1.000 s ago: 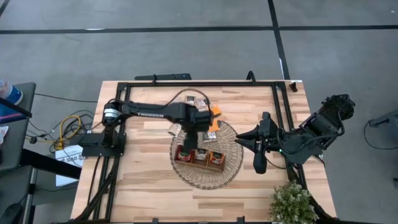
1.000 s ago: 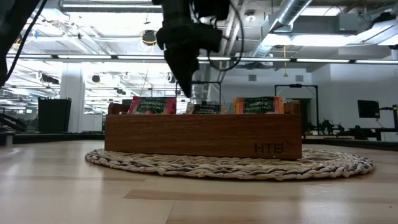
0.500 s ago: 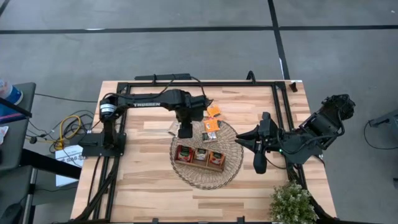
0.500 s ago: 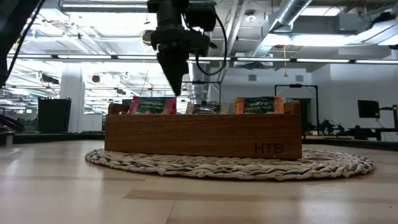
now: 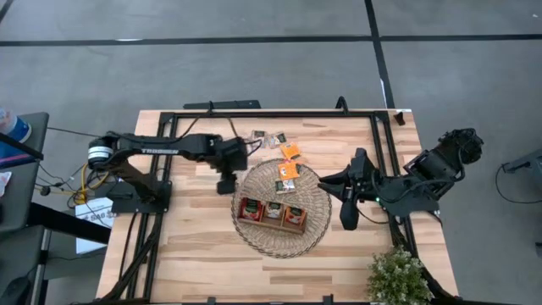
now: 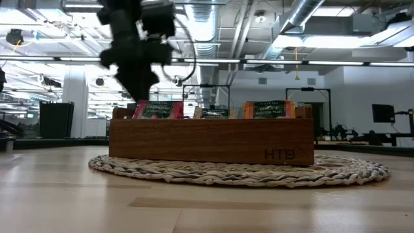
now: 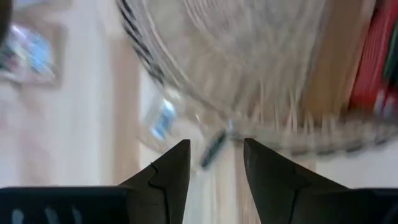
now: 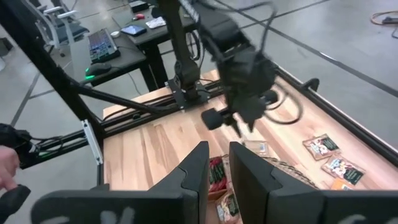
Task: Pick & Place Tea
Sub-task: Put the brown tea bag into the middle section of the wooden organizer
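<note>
The brown wooden tray [image 5: 272,213] stands on the round wicker basket [image 5: 313,227]. Red [image 6: 158,109], pale [image 6: 217,113] and orange [image 6: 265,109] tea sachets stand upright in its three compartments. Loose sachets lie flat on the table beyond the basket [image 5: 290,152] [image 5: 258,135] and on its far rim [image 5: 288,169]. My left gripper [image 5: 227,183] [image 7: 214,146] hangs open and empty over the table, just left of the basket. A pale sachet [image 7: 163,118] lies on the table below it. My right gripper [image 5: 326,180] [image 8: 219,155] waits shut at the basket's right edge.
A black frame rail [image 5: 279,113] runs along the table's far edge and down both sides. A potted plant [image 5: 396,275] stands at the near right corner. Bare wood lies in front of the basket [image 5: 186,254].
My left gripper has moved from above the tray's left compartment and swung toward the table's far left. It has moved off the basket and now hangs over the table beside the basket's left rim. The sachets in the tray have stayed as they were.
</note>
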`<state>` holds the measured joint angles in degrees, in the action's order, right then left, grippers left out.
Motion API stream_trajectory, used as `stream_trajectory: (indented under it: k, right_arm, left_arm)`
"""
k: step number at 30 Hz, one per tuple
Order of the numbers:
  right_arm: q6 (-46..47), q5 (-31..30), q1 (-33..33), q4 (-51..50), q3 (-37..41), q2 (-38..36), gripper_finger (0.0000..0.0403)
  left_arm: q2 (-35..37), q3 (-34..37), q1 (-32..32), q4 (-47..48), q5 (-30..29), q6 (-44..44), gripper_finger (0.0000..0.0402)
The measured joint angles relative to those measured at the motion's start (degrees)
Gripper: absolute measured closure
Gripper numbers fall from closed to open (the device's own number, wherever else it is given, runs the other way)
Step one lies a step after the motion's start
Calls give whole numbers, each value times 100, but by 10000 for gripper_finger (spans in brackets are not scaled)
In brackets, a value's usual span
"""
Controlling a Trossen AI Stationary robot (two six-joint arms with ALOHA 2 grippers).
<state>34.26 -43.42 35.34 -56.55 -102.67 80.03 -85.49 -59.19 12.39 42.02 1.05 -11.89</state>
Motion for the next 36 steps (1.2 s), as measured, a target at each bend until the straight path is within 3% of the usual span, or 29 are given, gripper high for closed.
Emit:
stream_trajectory:
  k: [8,15,24,36]
  right_arm:
    - [22,129,-203,4,0,0,349]
    - [70,159,-413,23,0,0,349]
    - [83,472,-688,46,0,0,349]
    - [81,615,-803,85,0,0,349]
  left_arm:
    - [72,1245,4,-924,-350,-442,260]
    - [70,1817,4,-1958,-652,-807,260]
    - [35,2172,2,-2762,-649,-849,260]
    - [-223,2169,2,-2982,-721,-932,256]
